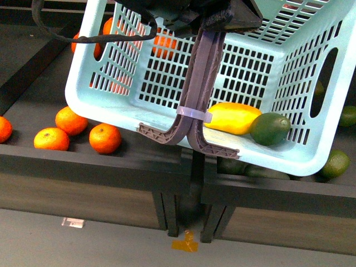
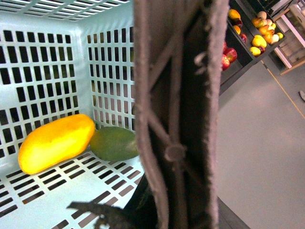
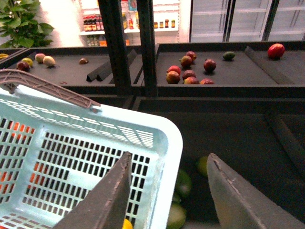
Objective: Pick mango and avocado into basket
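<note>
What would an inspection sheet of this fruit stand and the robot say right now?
Surface: dark shelf with loose fruit lying on it.
Job's things: mango and avocado lie touching inside the basket, which hangs tilted over the shelf.
Clutter: tangerines at left; green fruit below the basket at right.
Grippers: left gripper holds the basket by its handles; right gripper is open and empty, clear of the basket.
Cables: one black cable loops across the basket's top.
Surroundings: apples on a far shelf, a plant, orange tape on the floor.
</note>
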Tool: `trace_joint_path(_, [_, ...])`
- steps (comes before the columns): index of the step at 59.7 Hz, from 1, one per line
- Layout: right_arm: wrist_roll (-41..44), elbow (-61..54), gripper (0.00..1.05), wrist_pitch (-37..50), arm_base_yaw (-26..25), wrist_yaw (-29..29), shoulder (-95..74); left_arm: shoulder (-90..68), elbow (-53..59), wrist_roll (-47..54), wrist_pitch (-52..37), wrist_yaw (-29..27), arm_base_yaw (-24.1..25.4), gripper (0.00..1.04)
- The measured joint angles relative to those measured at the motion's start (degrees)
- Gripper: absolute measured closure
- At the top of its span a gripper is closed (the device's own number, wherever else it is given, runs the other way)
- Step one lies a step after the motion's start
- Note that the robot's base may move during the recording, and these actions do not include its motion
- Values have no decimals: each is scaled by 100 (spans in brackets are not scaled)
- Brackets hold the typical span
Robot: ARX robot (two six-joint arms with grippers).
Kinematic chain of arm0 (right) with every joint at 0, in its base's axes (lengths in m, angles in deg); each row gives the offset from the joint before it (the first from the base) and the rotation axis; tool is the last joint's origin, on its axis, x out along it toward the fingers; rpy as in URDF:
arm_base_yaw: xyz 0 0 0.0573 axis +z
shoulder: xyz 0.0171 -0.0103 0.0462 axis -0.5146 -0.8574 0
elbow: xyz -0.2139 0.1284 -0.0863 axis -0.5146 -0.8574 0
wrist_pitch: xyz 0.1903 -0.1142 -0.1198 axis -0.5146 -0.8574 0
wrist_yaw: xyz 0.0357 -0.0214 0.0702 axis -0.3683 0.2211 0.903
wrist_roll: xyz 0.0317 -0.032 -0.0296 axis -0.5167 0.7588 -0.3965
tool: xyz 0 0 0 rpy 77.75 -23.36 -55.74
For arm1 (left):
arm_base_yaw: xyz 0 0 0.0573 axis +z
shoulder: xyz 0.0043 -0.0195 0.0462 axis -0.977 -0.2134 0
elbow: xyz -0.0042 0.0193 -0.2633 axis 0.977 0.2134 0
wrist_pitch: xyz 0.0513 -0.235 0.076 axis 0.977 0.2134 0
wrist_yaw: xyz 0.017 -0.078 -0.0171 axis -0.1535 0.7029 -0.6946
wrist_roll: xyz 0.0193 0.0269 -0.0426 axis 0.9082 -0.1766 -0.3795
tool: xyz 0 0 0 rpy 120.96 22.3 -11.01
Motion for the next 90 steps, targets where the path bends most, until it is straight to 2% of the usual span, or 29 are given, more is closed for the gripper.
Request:
trace_joint_path(13, [122,-800,100,68,-188,186,627,0,0,-2,0,-17,2,100])
trace_joint_path(15, [151,-885,102,68,-210,203,723,0,0,0,0,-15,2,100])
trace_joint_path(20, [155,-1088,103,42,-439,577,986,0,0,0,0,-15,2,100])
trace_joint_path(26, [155,-1318,103,-48,-634,597,1296,0,0,-4,0,-15,2,100])
trace_joint_path(56, [157,-1987,103,-1036,-638,625,2942,0,0,0,0,-15,2,100])
trace_joint_path(61, [160,-2146,103,-922,-638,621,3080,0,0,0,0,-15,2,100])
trace_joint_path(90, [160,-2149,103,-2297,-638,634,4529,0,0,2,0,-11,2,100])
